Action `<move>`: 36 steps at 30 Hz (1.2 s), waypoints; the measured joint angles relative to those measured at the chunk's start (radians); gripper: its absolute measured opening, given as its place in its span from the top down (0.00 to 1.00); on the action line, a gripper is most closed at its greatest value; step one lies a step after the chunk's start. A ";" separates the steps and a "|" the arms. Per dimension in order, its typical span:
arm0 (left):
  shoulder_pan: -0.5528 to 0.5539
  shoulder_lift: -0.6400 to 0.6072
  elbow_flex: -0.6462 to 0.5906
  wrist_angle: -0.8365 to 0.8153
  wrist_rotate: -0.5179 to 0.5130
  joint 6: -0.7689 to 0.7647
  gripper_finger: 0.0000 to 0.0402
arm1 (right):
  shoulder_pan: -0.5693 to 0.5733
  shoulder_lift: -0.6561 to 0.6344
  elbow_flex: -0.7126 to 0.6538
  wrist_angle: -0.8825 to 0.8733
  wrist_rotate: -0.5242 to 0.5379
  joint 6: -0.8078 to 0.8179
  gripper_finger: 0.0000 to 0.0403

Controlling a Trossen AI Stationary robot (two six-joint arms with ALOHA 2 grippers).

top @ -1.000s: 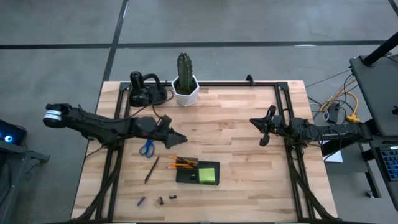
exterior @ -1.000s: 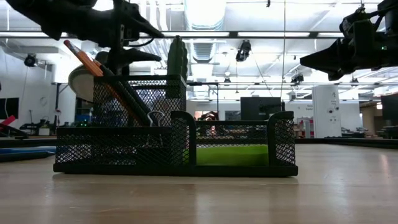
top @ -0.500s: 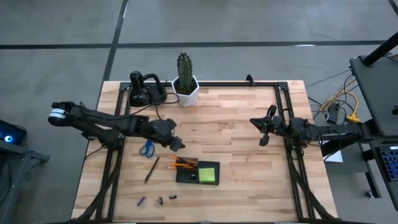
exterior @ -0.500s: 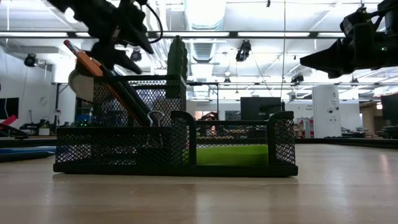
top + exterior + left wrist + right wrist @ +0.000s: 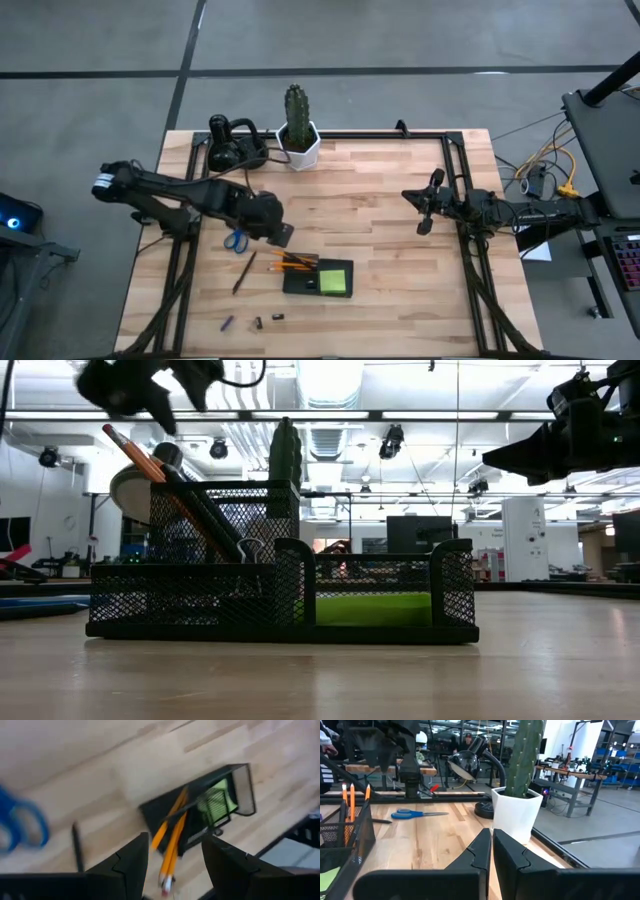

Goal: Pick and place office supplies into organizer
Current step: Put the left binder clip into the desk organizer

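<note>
A cactus in a white pot (image 5: 298,143) stands beside a black desk lamp (image 5: 228,146).

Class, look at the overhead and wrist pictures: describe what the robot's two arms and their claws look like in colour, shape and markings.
Both arms are dark, slim and jointed. The left arm carries a white-and-blue band near its outer end. The right arm is plain dark along its length. The left claw and the right claw each have two dark, angular, tapering fingers.

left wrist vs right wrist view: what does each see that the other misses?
Only left wrist: most of the lime-green sticky-note pad inside the organizer, framed by the open left gripper. Only right wrist: cactus pot, black desk gadget, and the shut right gripper. Both: blue-handled scissors, orange pencils, and the organizer.
</note>
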 joint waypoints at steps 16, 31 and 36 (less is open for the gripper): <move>-0.118 0.132 0.270 -0.285 0.101 -0.328 0.58 | 0.000 0.000 0.000 -0.025 0.000 0.082 0.98; -0.311 0.322 0.257 -0.283 0.216 -0.639 0.58 | 0.000 0.111 0.000 -0.058 0.000 0.170 0.98; -0.354 0.384 0.277 -0.278 0.255 -0.678 0.58 | 0.000 0.149 0.000 -0.053 0.000 0.170 0.98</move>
